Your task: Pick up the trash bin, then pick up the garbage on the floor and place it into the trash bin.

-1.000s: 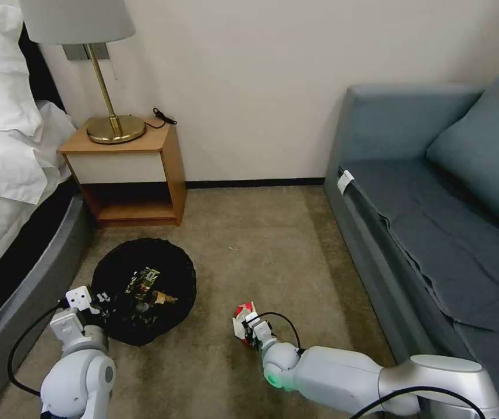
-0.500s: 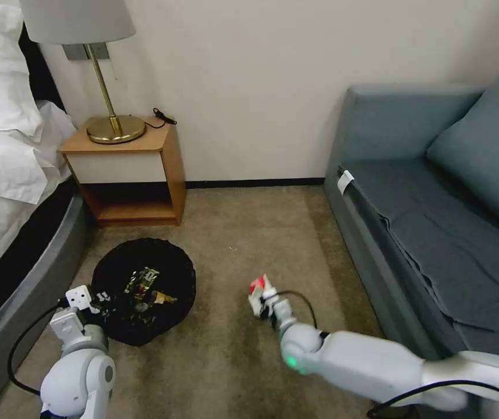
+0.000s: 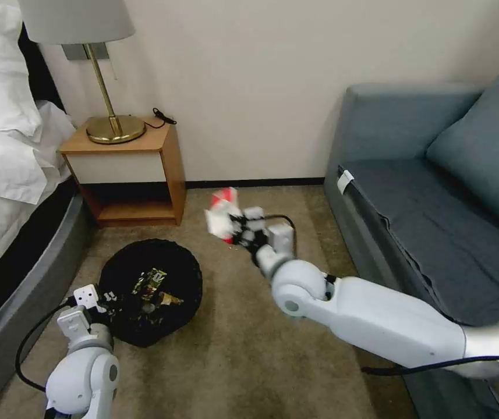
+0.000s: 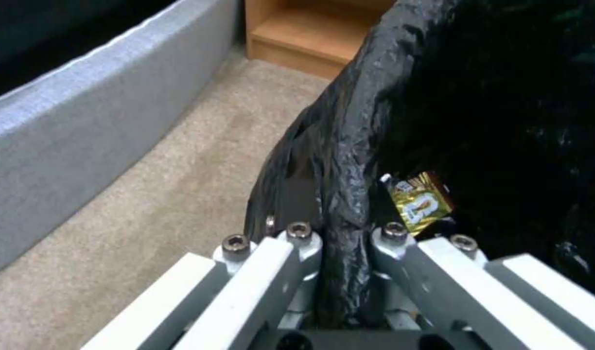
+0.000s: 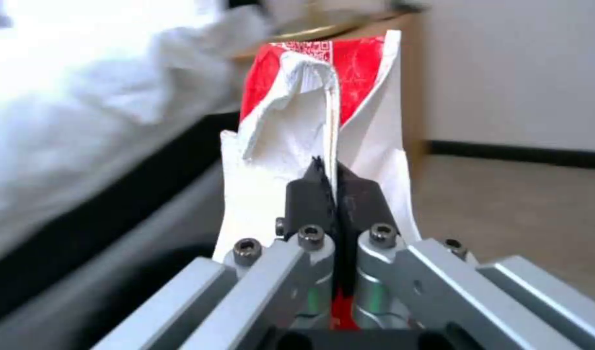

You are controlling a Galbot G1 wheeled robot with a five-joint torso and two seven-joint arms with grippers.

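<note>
Wrapper: red-and-white wrapper (image 3: 221,214) rides in the air at frame centre, above and right of the bin; thin, crumpled and light by the look of it, likely to flutter or slip.
Hold: right gripper (image 3: 239,228) has its black pads (image 5: 308,194) pressed flat on a fold near the wrapper's lower edge (image 5: 291,131); a deeper bite would be safer.
Bin: trash bin (image 3: 150,291) sits at lower left, litter already inside; its bag is soft, its rim the place to take hold.
Left tool: left gripper (image 4: 340,243) is clamped on the bagged rim (image 4: 336,160).
Surroundings: nightstand (image 3: 138,169) behind the bin, sofa (image 3: 435,221) at right; open floor (image 3: 249,349) between, nothing blocking the path.
</note>
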